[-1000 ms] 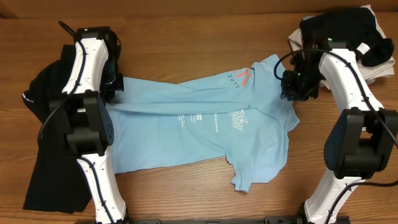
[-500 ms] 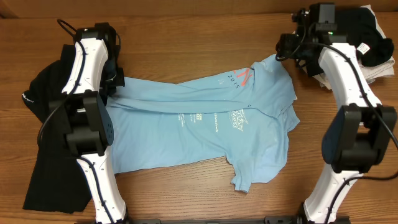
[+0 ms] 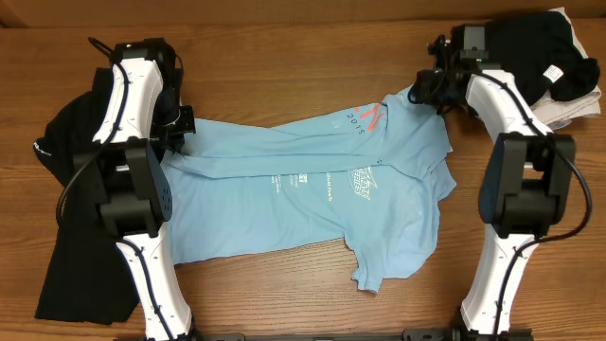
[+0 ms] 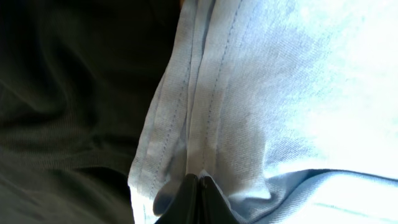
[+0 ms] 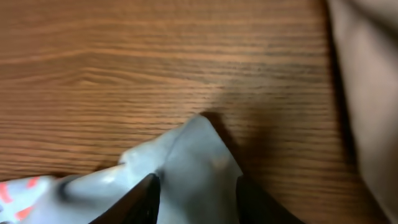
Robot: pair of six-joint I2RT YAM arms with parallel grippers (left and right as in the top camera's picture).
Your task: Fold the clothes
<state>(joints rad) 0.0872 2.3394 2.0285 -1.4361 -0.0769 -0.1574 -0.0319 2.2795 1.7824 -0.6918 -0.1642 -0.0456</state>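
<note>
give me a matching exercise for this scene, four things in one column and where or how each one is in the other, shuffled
1 light blue T-shirt
2 black garment
3 pile of clothes
4 left gripper

a far right corner
b shut on the shirt's hem
c spread across the middle
d lying at the left

Pairs: 1-c, 2-d, 3-a, 4-b

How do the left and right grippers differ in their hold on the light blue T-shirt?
The left gripper is shut, pinching the hem of the light blue soft T-shirt; the right gripper stands open, fingers astride a shirt corner. The left sits beside a black garment; the right is above the wooden table. Both are at the shirt's edge.
</note>
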